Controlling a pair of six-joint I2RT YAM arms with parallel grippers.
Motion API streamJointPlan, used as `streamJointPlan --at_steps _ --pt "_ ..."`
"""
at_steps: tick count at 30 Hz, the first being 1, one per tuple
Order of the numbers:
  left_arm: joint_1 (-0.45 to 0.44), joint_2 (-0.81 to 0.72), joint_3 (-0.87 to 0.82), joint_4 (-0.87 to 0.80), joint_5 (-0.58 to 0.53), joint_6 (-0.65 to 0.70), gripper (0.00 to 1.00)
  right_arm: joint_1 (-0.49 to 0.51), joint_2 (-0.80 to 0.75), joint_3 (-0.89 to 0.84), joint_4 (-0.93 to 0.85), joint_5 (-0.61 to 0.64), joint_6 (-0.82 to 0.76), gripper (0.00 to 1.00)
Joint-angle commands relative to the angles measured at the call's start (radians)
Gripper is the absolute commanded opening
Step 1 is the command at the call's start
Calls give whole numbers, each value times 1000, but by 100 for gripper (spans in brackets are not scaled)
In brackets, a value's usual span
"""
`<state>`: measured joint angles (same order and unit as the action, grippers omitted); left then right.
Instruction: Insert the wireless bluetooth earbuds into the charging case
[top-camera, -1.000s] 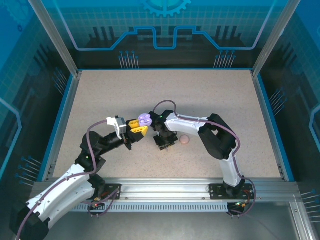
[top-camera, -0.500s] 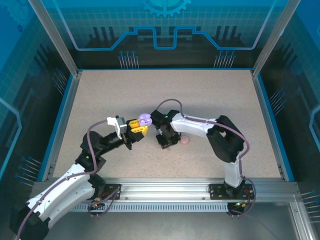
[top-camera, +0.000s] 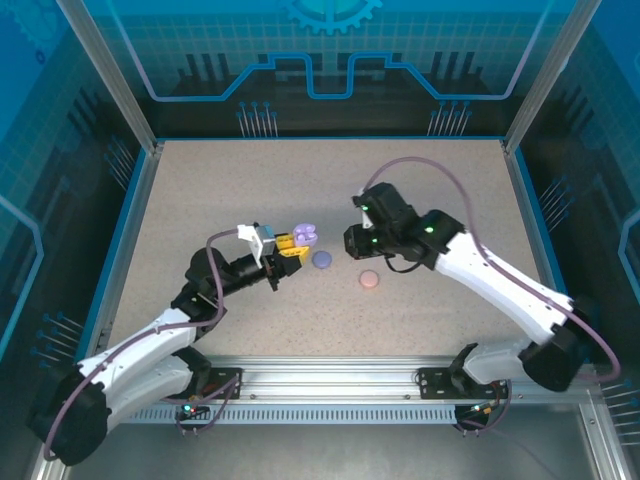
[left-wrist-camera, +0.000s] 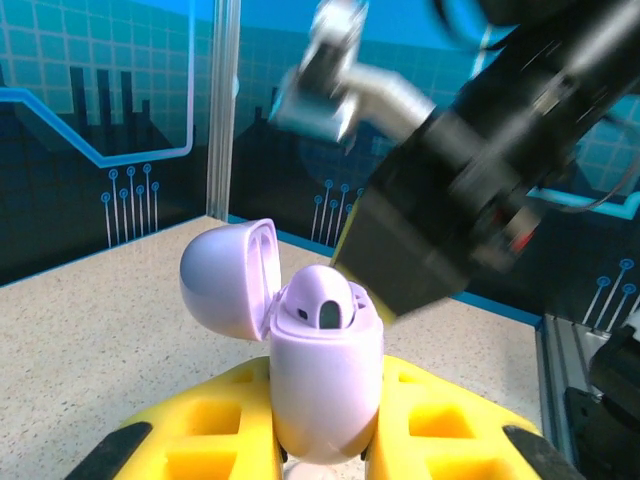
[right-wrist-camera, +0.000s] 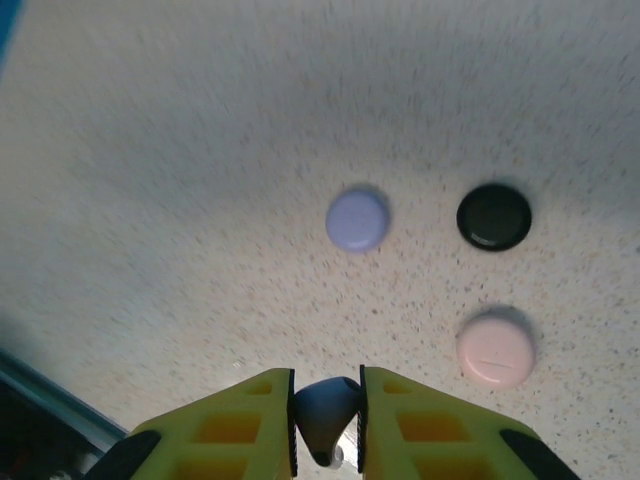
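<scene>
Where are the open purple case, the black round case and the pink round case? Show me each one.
open purple case (left-wrist-camera: 325, 375), left wrist view, front of its body
black round case (right-wrist-camera: 494, 216), right wrist view, middle of its top
pink round case (right-wrist-camera: 495, 348), right wrist view, middle of its top

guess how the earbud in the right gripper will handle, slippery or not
The earbud looks smooth and rounded, pinched at its sides by the right gripper, so it could twist or squirt out. It is tiny beside the round lavender case, so it is likely very light and rigid.
</scene>
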<state>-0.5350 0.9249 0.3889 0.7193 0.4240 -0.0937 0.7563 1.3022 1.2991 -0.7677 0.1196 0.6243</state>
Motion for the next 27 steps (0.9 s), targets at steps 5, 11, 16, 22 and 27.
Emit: streamJointPlan --at_steps 5,11,16,22,27 --pt "-36 144 56 207 -55 66 3 -15 -169 20 59 9 131 20" --pt "-57 256 71 341 -83 75 3 37 -168 69 91 35 180 19" --pt "-67 301 74 394 -91 73 3 83 -127 73 163 78 200 19" --pt "-80 313 78 399 -94 74 4 106 -63 110 199 88 182 19" --pt "-91 316 79 397 -98 78 3 113 -33 119 217 91 172 19"
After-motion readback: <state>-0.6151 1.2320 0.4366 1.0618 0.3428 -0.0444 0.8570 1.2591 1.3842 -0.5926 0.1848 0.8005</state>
